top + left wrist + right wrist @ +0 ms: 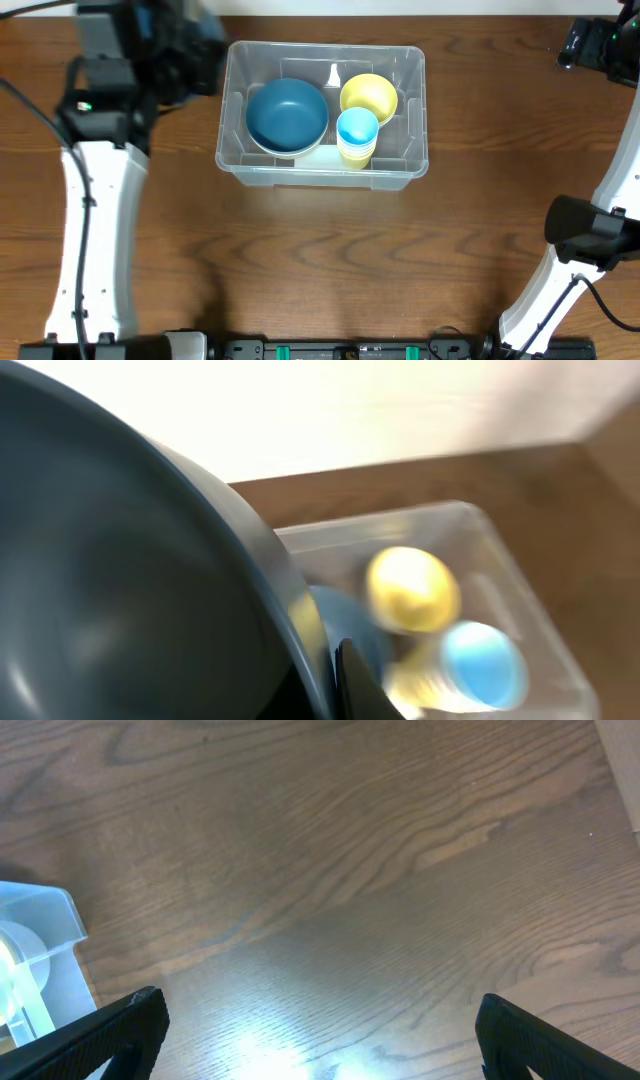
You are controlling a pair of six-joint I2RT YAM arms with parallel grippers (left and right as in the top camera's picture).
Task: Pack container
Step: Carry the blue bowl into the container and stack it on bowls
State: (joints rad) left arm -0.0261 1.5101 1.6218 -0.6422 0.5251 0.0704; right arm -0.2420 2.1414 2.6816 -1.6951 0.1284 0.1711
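The container [322,178] is a clear rectangular tub at the table's middle back. Inside it lie a blue bowl [288,115], a yellow bowl [368,97] and a blue cup [357,130] stacked on yellow cups. My left gripper [328,685] is shut on the rim of a dark blue-grey bowl [120,580], which is held in the air just left of the tub's far left corner and fills most of the blurred left wrist view. My right gripper [320,1035] is open over bare wood, far right of the tub, with the tub's corner [45,915] at its left.
A small white glare shows on the tub's back wall. The wooden table [320,270] stretches in front of the tub. Both arm bases stand at the near edge, left [90,250] and right [560,280].
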